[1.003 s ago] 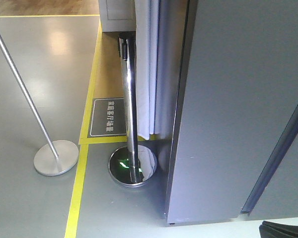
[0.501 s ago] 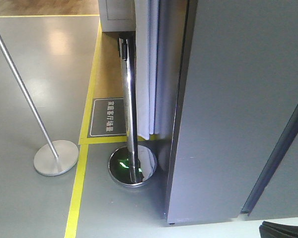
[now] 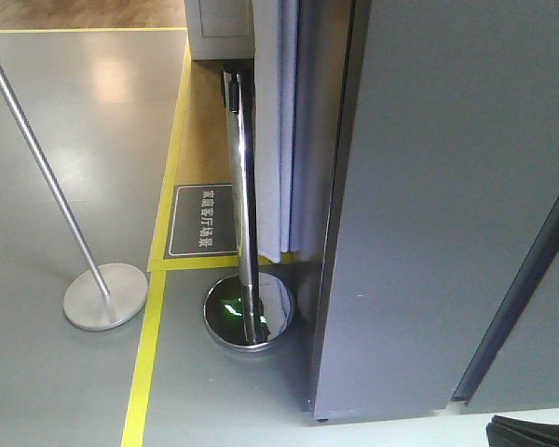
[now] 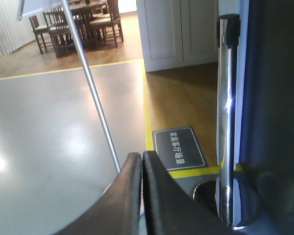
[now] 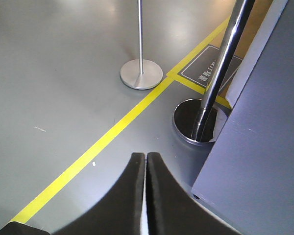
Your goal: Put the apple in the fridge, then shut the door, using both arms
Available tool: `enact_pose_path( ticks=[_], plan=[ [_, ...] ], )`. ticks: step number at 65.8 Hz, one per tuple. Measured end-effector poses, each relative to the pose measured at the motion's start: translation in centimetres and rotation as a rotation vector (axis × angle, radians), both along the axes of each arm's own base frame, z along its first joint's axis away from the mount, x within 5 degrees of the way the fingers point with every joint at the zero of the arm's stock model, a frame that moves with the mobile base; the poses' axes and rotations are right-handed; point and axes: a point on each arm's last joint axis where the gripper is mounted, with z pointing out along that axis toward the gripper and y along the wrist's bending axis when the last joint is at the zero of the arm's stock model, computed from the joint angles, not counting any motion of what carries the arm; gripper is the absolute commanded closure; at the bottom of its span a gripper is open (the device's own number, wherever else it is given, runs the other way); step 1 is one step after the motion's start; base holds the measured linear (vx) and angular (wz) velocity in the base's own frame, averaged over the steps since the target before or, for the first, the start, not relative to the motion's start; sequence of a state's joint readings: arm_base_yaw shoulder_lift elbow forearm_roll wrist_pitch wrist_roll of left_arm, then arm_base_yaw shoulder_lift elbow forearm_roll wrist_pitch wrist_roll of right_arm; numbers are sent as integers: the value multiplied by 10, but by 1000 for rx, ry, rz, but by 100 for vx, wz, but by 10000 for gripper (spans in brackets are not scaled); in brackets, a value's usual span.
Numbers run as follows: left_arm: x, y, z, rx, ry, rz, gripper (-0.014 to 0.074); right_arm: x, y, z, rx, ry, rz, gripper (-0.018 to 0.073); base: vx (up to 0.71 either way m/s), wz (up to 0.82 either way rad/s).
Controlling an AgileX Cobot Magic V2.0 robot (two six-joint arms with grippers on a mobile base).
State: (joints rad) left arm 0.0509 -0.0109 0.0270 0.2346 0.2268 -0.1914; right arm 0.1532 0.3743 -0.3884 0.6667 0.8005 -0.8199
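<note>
Left gripper: long pointed black fingers pressed together, tips touching, nothing between them; it hangs above the grey floor, pointing toward 12 o'clock in the left wrist view.
Right gripper: same black two-finger shape, fingers pressed flat against each other, holding nothing, over the grey floor.
Tall dark grey fridge: fills the 3 o'clock half of the front view; only its plain grey outer faces show, with a dark seam running from 3 to 5 o'clock. Whether the door is fully shut cannot be told.
Small red apple: not visible in any view.
Polished chrome barrier post: stands on a round mirror-like base just beside the fridge's corner, at 9 o'clock from it.
Matte silver leaning pole: on a flat round grey disc, at 9 o'clock of the chrome base, well apart from the fridge.
Yellow floor tape line: runs between the two bases.
Dark floor sign with white characters: lies behind the chrome base, at 12 o'clock from it.
</note>
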Motion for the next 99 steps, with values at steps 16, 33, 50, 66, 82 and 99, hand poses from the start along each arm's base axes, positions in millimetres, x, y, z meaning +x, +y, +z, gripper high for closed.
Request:
enact_pose_path(
  ticks=[16, 33, 50, 66, 82, 99],
  plan=[
    [0, 0, 0, 0, 0, 0, 604, 0, 0, 0, 0, 1, 1, 562, 0, 0],
    [0, 0, 0, -1, 0, 0, 604, 0, 0, 0, 0, 1, 1, 562, 0, 0],
    [0, 0, 0, -1, 0, 0, 604, 0, 0, 0, 0, 1, 1, 562, 0, 0],
    [0, 0, 0, -1, 0, 0, 604, 0, 0, 0, 0, 1, 1, 562, 0, 0],
    [0, 0, 0, -1, 0, 0, 604, 0, 0, 0, -6, -3, -2, 562, 0, 0],
    [0, 0, 0, -1, 0, 0, 604, 5, -3, 3, -6, -62, -49, 562, 0, 0]
  ],
)
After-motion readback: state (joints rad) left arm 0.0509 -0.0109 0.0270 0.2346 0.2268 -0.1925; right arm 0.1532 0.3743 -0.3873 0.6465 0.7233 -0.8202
